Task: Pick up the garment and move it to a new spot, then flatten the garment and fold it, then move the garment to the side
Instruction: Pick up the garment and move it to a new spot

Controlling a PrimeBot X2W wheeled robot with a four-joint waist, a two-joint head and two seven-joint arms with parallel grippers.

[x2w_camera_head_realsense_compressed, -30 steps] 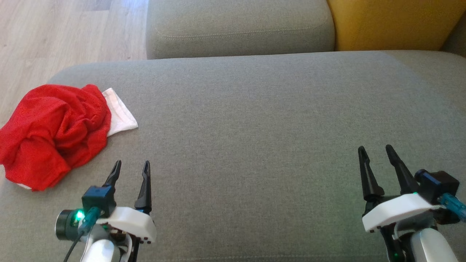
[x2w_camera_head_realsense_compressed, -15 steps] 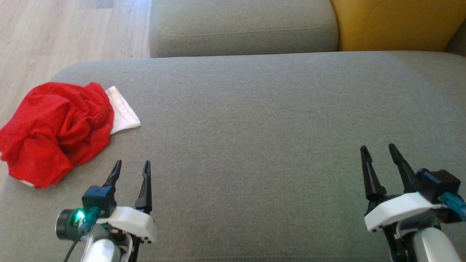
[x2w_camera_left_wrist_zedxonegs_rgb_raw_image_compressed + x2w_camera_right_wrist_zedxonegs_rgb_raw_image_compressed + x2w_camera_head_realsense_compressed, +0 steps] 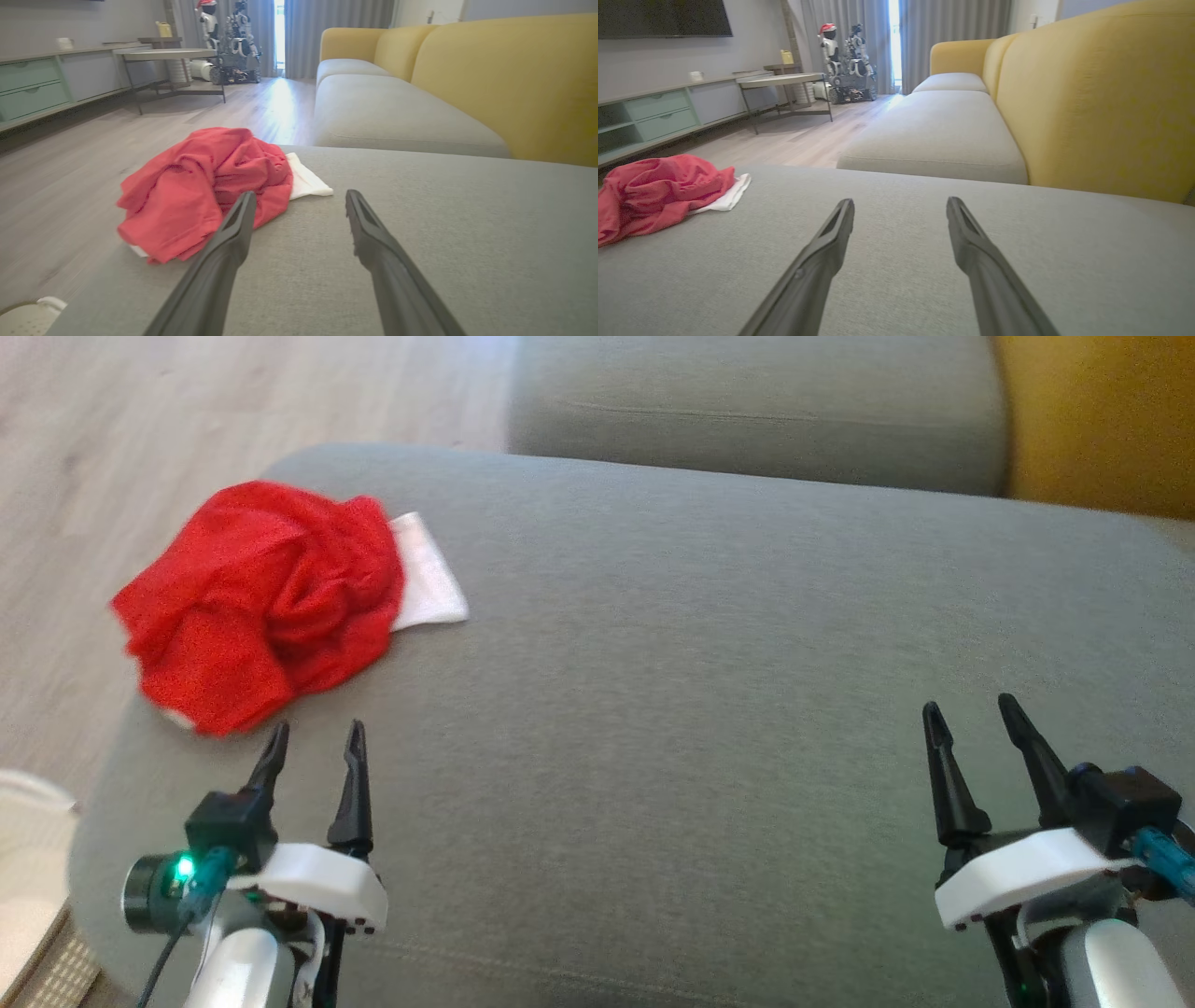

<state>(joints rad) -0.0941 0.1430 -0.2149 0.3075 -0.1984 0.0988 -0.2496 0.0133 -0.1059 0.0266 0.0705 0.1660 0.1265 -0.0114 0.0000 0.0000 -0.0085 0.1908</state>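
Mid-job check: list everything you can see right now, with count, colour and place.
garment: one, red with a white part at its edge, crumpled on the near cushion's far left corner
near cushion: one, grey, under both grippers
far cushion: one, grey, beyond the near one
backrest: yellow, far right
floor: pale wood, left of the cushions
white object: one, perforated, low beside the near cushion's left corner; cannot tell what it is
table: one, across the room
sideboard: one, grey with green drawers, along the wall
parked robots: by the curtains, count unclear
left gripper: open, empty, just short of the garment
right gripper: open, empty, over bare cushion
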